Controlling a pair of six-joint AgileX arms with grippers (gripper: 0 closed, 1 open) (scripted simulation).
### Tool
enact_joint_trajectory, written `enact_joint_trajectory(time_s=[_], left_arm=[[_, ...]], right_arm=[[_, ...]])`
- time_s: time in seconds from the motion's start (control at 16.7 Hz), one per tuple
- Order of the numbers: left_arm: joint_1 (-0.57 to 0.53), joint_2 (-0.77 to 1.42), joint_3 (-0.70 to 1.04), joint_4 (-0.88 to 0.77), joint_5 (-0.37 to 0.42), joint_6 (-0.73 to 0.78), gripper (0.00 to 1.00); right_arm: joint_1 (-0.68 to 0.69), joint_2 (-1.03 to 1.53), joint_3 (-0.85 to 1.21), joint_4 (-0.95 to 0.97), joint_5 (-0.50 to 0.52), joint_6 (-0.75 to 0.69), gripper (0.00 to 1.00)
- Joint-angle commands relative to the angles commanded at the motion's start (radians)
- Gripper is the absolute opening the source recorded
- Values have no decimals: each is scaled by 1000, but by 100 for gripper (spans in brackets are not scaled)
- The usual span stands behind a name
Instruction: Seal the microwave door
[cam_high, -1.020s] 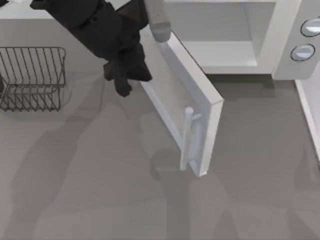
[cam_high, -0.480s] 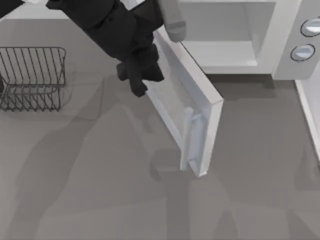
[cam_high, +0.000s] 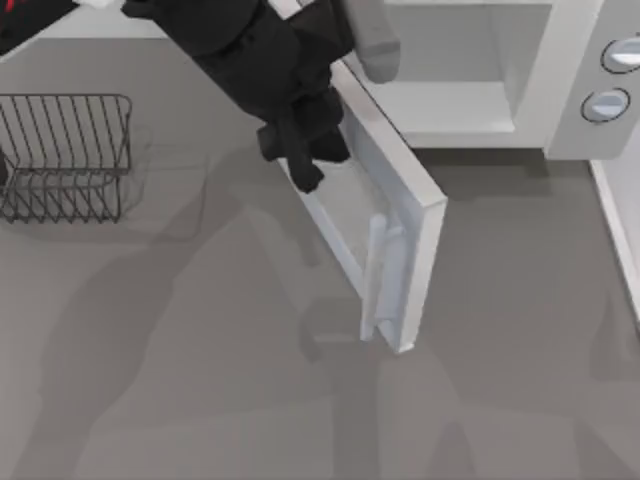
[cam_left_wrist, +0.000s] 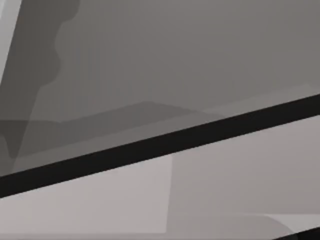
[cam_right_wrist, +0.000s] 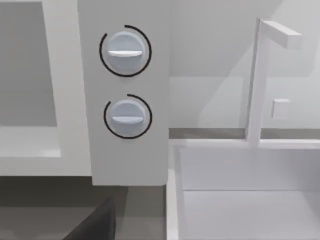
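Left end effector (cam_high: 300, 160) against outer face of microwave door (cam_high: 385, 225), finger state unreadable; door wide open; risk: slipping off panel mid-push.

You're looking at a microwave (cam_high: 560, 70) with a smooth, matt white shell that reads as plastic. The microwave door (cam_high: 385, 200) has the same flat white frame around a translucent greyish window. Left of the microwave, the rack (cam_high: 65, 155) is thin dark wire, metal-looking. The counter (cam_high: 200, 380) is matt grey. Your left pincer (cam_high: 300, 150) is matt black.
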Motion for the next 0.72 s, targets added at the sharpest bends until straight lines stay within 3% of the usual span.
enact_joint_trajectory(time_s=[0.72], left_arm=[[-41, 36, 49, 4, -16, -44, 0]], right_arm=[[0, 0, 0, 0, 0, 0, 100]])
